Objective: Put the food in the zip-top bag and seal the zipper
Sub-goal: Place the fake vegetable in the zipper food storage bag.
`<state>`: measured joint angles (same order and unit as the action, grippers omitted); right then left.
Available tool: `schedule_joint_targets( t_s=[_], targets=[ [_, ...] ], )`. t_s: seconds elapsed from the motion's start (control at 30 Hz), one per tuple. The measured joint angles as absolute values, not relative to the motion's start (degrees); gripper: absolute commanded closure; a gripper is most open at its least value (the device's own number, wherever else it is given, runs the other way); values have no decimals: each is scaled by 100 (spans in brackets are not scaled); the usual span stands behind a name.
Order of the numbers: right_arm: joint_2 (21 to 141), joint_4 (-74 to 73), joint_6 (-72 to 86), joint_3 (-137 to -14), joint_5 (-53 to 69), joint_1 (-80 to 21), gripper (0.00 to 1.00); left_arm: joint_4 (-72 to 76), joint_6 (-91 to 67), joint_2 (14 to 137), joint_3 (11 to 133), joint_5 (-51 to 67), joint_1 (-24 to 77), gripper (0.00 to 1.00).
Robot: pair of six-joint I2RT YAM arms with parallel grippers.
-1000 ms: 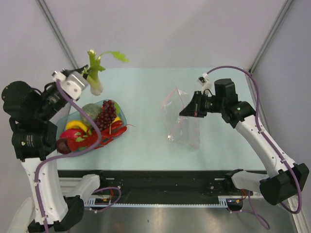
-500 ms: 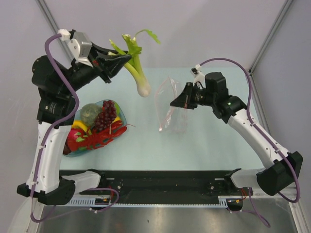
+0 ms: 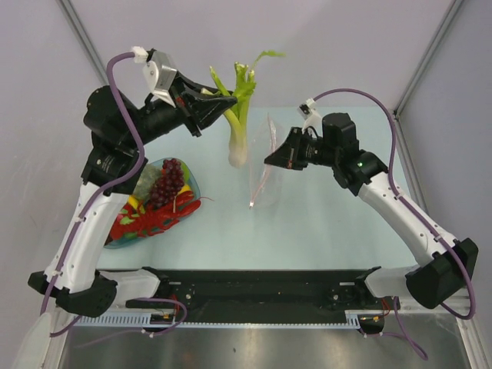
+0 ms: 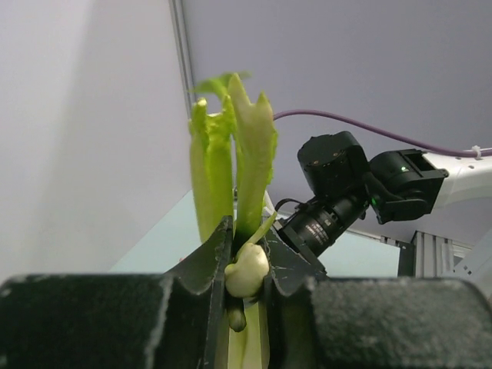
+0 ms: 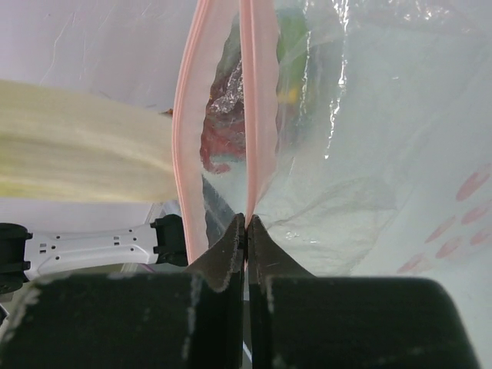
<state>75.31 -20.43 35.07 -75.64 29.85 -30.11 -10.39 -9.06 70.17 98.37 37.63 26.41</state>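
**Top view.** The celery (image 3: 239, 127) was held upright over the far middle of the table (image 3: 330, 231), with its leaves up and its pale base down. It was pinched at mid-stalk by the left gripper (image 3: 227, 102). Just to its right, the bag (image 3: 265, 167) was hung from the right gripper (image 3: 270, 159). It could not be told whether the bag's lower end touched the table. At the near left, the dish (image 3: 194, 184) held the grapes (image 3: 165, 183), the lobster (image 3: 163, 219) and other toy foods.

**Left wrist view.** Only here were the left jaws seen pressed against the stalk from both sides, with a pale side shoot caught between them. The right arm's wrist camera (image 4: 338, 184) was seen beyond the leaves.

**Right wrist view.** Only here was the zipper (image 5: 260, 115) seen as two pink strips parted, so the mouth was open. The right fingers were closed together on the right-hand strip near its middle. The celery's pale base lay left of the mouth, just outside the other strip. Red and green shapes were seen through the film, but it could not be told whether they were inside or behind it.
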Motion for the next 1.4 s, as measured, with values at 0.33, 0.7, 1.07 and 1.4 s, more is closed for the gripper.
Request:
schedule_joint_targets(
  t_s=[0.33, 0.7, 1.07, 1.4],
  targets=[
    [7533, -1881, 3494, -7393, 2886, -3017, 100, -987, -904, 7413, 10425, 3750, 3011, 100],
    [7559, -1844, 3494, -7393, 2827, -3022, 100, -893, -943, 7822, 10825, 3699, 3341, 100],
    [7550, -1835, 3496, -7373, 3212, -2746, 100, -860, -423, 7817, 9990, 2689, 3369, 100],
    [7498, -1251, 3931, -6991, 3892, -2475, 100, -784, -683, 8180, 9817, 2034, 3479, 100]
  ],
)
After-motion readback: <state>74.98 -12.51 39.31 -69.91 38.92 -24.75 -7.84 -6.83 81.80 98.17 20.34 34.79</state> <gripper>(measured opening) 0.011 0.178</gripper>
